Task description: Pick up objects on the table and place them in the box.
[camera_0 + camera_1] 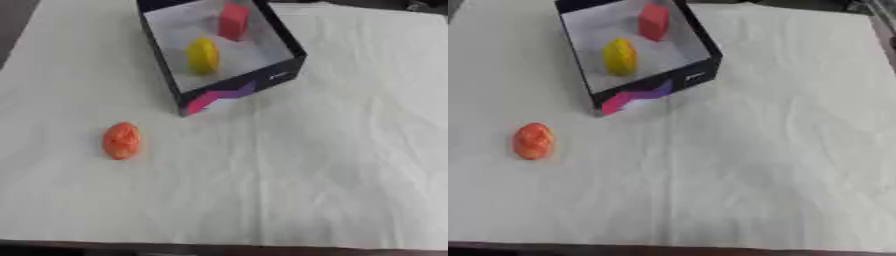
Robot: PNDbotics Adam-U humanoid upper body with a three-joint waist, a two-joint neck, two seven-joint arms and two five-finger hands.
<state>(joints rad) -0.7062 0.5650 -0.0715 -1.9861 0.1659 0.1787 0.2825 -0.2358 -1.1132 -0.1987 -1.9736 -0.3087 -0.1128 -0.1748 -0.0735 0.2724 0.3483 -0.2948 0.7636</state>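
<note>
one object is left out on the table [332,165] for you: an orange egg-shaped thing [121,140], mottled with red, lying on the white cloth on your left side, well apart from the box [234,95] and nearer to you than it. two are already inside the box, a yellow oval piece [203,55] near the front wall and a red block [233,21] toward the back. you can expect the orange thing to be light, smooth and prone to roll, so take it across its narrow middle with fingers on both flanks rather than by an end. neither of your hands shows in either view, so nothing can be said of your fingers or what they hold. the box's far end is cut off at the top edge, and whether the orange thing is hard or soft can't be made out
</note>
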